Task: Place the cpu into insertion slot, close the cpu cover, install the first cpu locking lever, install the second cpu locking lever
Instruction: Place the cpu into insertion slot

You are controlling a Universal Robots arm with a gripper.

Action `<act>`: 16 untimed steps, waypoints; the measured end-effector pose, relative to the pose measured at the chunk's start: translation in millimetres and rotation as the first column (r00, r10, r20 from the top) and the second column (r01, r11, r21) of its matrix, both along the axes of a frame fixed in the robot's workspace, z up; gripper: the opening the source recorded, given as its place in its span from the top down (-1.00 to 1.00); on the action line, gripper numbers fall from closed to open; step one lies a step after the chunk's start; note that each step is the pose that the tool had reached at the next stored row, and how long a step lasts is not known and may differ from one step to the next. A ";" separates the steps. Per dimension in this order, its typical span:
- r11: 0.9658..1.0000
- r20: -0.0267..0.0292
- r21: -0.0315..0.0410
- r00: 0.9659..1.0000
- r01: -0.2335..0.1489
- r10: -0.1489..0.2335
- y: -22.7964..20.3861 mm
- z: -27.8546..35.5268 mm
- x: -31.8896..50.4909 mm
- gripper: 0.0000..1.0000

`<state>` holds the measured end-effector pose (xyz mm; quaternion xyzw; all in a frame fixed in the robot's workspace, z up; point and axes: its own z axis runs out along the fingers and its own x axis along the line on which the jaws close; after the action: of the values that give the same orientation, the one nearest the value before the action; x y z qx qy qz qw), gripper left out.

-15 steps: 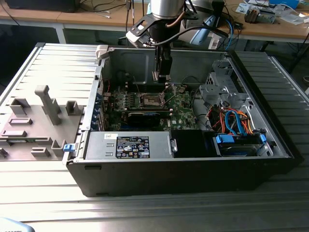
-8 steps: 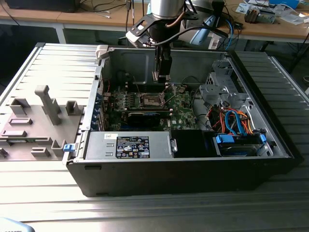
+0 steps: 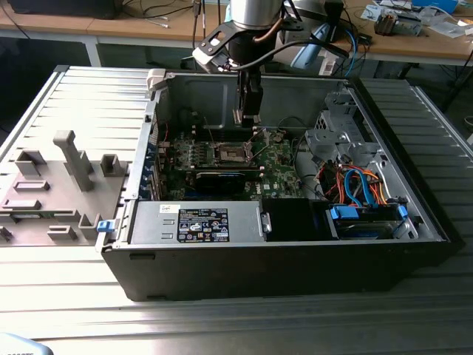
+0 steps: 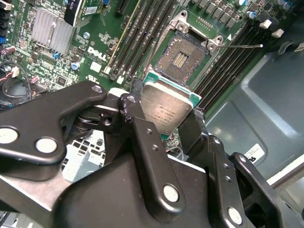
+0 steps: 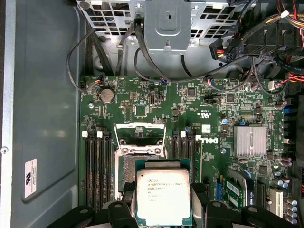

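Second wrist view: jaws closed on the cpu (image 4: 166, 107), one black finger on each of two opposite edges, chip pinched between them with its metal top facing the camera, tilted. The cpu hangs above the green motherboard (image 4: 95, 57), just short of the insertion slot (image 4: 183, 57), not touching it as far as I can tell. The slot is bare, gold contact field showing, nothing seated in it. First wrist view matches: cpu (image 5: 164, 197) in the jaws, overlapping the near edge of the slot (image 5: 129, 168); the cpu cover (image 5: 140, 126) is flipped open at the slot's far side. A thin locking lever (image 4: 242, 46) sticks out free beside the slot, not hooked down. Exterior view: the arm (image 3: 255, 15) reaches down into the open computer case (image 3: 295, 259), which lies on the ribbed tabletop (image 3: 222, 325). Judged progress: late in step one, chip picked up and brought close to the slot. Placement, cover closing and both levers not yet done.
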<state>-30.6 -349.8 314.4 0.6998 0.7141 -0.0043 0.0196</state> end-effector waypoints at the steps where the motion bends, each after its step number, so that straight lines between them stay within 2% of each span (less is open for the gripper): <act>1: 1.000 0.000 0.000 1.000 0.002 -0.002 0.0 -0.1 0.0 -0.09; 16: 1.000 0.000 0.000 1.000 0.016 -0.016 0.0 -0.7 0.0 -0.09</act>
<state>-30.6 -349.8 313.7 0.7055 0.7084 -0.0045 0.0196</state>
